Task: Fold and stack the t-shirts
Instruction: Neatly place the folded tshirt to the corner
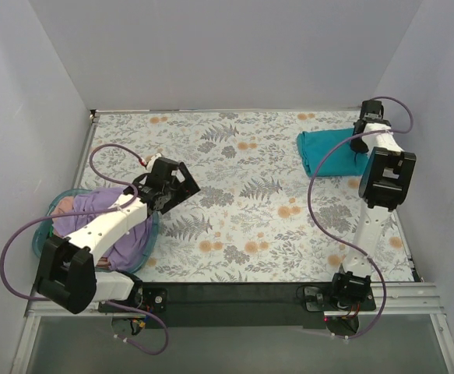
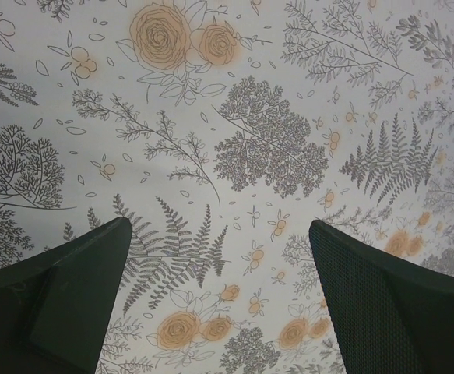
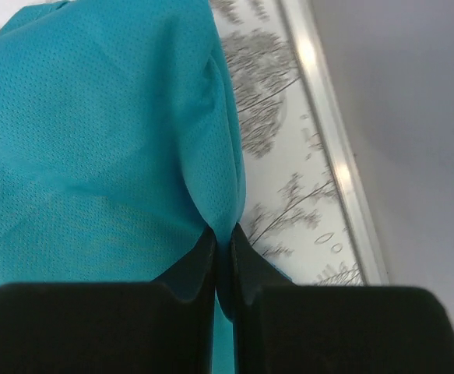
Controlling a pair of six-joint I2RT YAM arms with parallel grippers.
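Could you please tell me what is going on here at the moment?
The right gripper is shut on an edge of the teal t-shirt, which lies folded at the far right of the floral tablecloth. The left gripper hangs open and empty above the cloth, beside the blue basket at the left. The basket holds the lavender t-shirt and a bit of a pinkish one. So one shirt is out on the table, and the others are not yet taken out.
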